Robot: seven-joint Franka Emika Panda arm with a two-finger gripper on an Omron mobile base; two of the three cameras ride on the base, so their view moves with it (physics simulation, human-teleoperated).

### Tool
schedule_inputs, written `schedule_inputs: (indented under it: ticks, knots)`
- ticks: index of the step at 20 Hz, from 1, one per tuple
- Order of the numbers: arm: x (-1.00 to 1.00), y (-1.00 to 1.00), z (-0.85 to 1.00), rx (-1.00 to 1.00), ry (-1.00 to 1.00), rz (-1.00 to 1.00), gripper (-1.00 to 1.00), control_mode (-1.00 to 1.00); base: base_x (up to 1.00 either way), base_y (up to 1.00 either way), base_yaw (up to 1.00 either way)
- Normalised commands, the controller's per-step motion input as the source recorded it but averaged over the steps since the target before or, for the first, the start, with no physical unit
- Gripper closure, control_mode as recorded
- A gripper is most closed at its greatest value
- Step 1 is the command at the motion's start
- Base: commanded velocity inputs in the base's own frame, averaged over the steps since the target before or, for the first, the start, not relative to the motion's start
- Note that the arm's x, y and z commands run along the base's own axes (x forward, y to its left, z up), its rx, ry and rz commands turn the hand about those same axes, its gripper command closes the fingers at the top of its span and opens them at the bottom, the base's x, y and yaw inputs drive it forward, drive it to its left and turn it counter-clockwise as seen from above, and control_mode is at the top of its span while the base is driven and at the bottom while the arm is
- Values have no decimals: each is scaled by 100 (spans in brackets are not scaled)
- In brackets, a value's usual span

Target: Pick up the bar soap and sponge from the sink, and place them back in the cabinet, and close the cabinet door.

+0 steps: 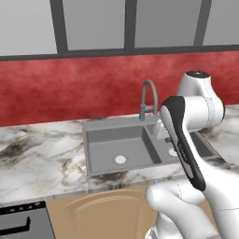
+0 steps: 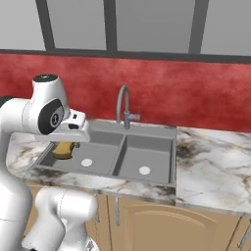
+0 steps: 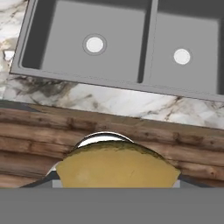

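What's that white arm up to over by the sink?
It is lifting a sponge out of the sink. The hand is closed on the yellow-brown block, which shows under the arm in the right base view and fills the bottom of the hand view, held up above the counter edge. Both basins look bare apart from their white drains. The faucet stands behind, untouched.
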Motion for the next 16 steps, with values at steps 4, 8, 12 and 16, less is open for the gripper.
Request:
schedule_inputs:
  ticks: [4,8,12,16]
  knots:
    - [0,0,0,0,0,0,100,100,-57,23,0]
    - [0,0,0,0,0,0,100,100,-61,43,0]
    - [0,0,0,0,0,0,100,100,-52,66,0]
    - [0,0,0,0,0,0,100,100,-20,90,0]
